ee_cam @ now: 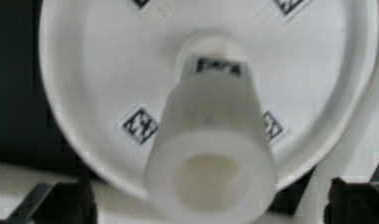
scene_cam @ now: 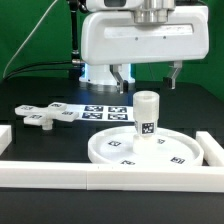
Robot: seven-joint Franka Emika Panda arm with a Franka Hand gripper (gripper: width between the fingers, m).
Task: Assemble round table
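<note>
Green backdrop (scene_cam: 30,25); black tabletop (scene_cam: 200,112); white border rails (scene_cam: 60,172).

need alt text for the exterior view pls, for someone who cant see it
A white post stands upright on the round disc, with the open gripper hanging above it, touching nothing. The cross-shaped piece lies on the black table to the exterior view's left, beside the marker board.

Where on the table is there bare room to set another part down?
Bare table between the cross and the front rail, and behind the disc on the exterior view's right. Crowded mid-table: marker board, disc with post.
</note>
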